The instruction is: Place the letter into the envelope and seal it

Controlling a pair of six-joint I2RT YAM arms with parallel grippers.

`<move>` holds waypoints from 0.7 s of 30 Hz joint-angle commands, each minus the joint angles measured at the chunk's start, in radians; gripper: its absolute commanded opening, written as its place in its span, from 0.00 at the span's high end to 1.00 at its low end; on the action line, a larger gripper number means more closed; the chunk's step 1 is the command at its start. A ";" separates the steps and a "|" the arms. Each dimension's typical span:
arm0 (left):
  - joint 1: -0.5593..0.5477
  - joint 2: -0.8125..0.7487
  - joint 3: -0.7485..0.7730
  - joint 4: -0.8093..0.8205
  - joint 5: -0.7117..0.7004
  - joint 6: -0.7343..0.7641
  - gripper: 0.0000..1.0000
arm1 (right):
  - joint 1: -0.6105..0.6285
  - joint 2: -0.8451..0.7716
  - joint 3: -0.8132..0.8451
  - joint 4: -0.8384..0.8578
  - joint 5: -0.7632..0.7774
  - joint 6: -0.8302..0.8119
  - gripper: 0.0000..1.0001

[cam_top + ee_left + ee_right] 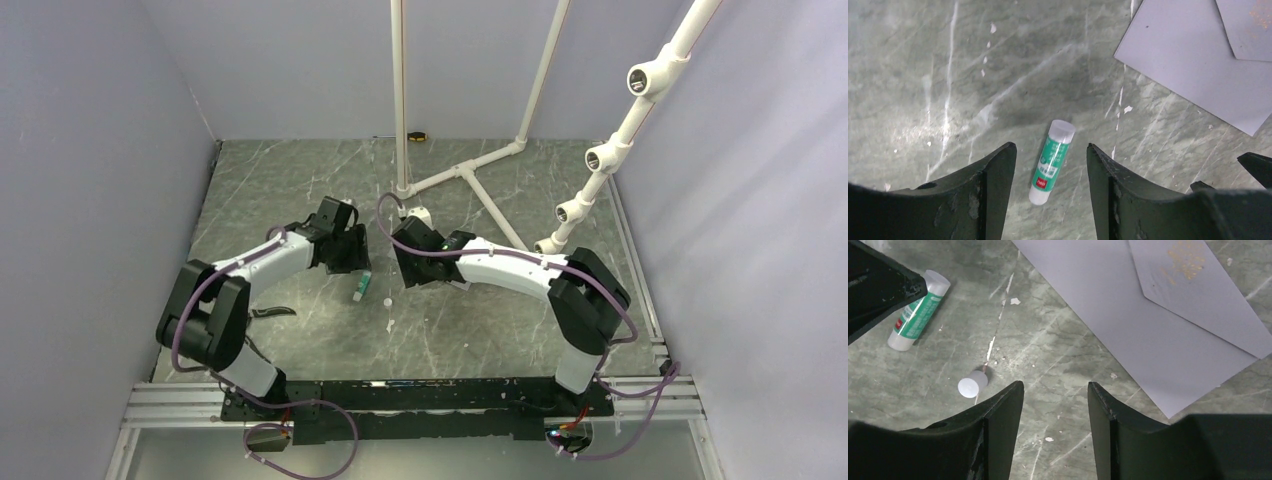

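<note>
Left of the worktop's (300, 190) middle: straddles a green glue stick (1053, 160) with the left pincer (1050, 146), jaws about half open, a gap on either side, gripping nothing. Seemingly uncapped, that stick; shows a small white cap (972, 386) lying apart from it, towards the near edge.

Just right of the stick, about mid-worktop: finds the envelope (1128, 315) lying flat, flap (1193, 285) apparently folded down, a brownish smear on it. Shows no letter anywhere; cannot tell whether it is inside.

Expect thin, light, limp paper, slippery on the stone and easily creased. Press the flap flat from above rather than pinch it, or lift by a free corner.

Farther right: hangs the right pincer (1055, 385) over bare worktop beside the envelope's corner, jaws likewise about half open, touching and holding nothing.
</note>
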 commanded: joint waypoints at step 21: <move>-0.128 0.277 0.185 -0.208 -0.140 0.036 0.90 | -0.080 -0.034 -0.026 0.035 -0.004 -0.005 0.48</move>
